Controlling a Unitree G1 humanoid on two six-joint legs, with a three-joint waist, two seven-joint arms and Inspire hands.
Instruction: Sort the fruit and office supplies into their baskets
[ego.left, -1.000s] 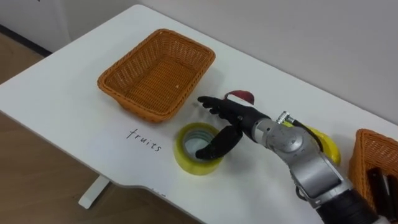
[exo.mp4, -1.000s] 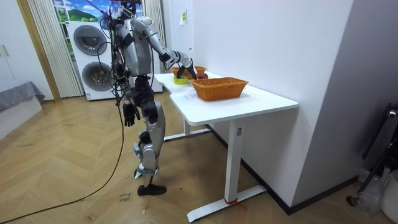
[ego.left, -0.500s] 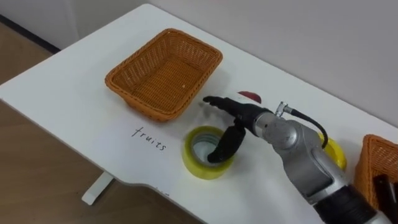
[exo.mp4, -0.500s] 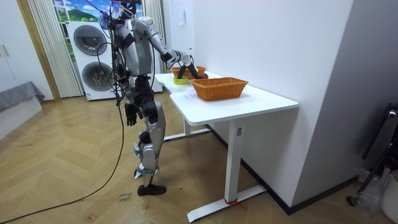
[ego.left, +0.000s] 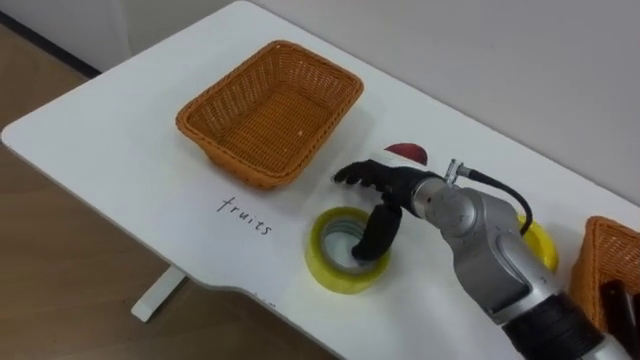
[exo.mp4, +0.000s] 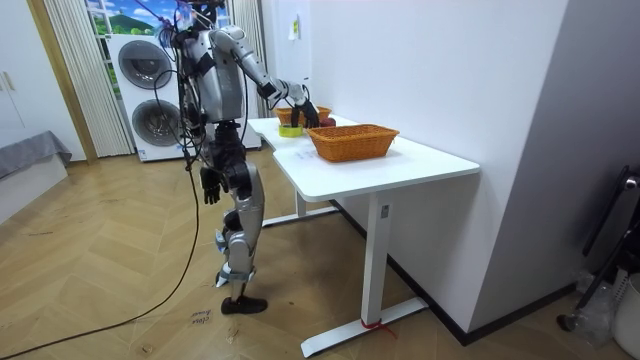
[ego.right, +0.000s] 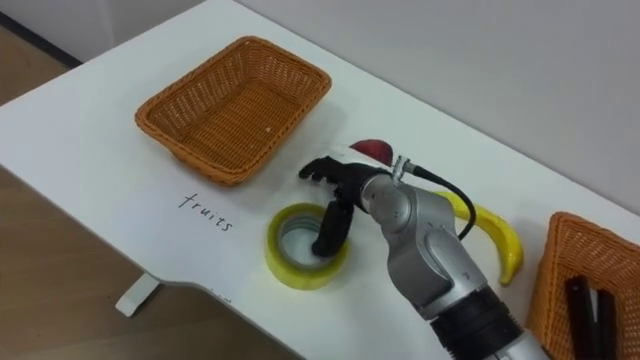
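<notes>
While your right hand (ego.left: 392, 190) sits over the yellow tape roll (ego.left: 338, 275), its thumb (ego.left: 375, 235) reaches down into the roll's hollow centre. Its fingers (ego.left: 352, 176) stay spread above the far side of the roll. They are not closed on the roll's wall, so the hand is released. The tape roll lies flat on the white bench (ego.left: 120, 150), close to the near edge.

Just beyond the roll, behind your hand, is a red apple (ego.left: 405, 153). To the roll's right, partly hidden by your forearm, lies a banana (ego.left: 538, 245). Further right of the roll is a wicker basket (ego.left: 590, 268) holding dark items (ego.left: 620, 300). To the roll's left you see the handwritten word "fruits" (ego.left: 245, 215). Beyond that word stands the empty fruit basket (ego.left: 262, 168), apart from the roll.

In the room view you stand at the bench's long front side. Your left hand (exo.mp4: 210, 184) hangs at your side, well away from the roll, and it is open.
</notes>
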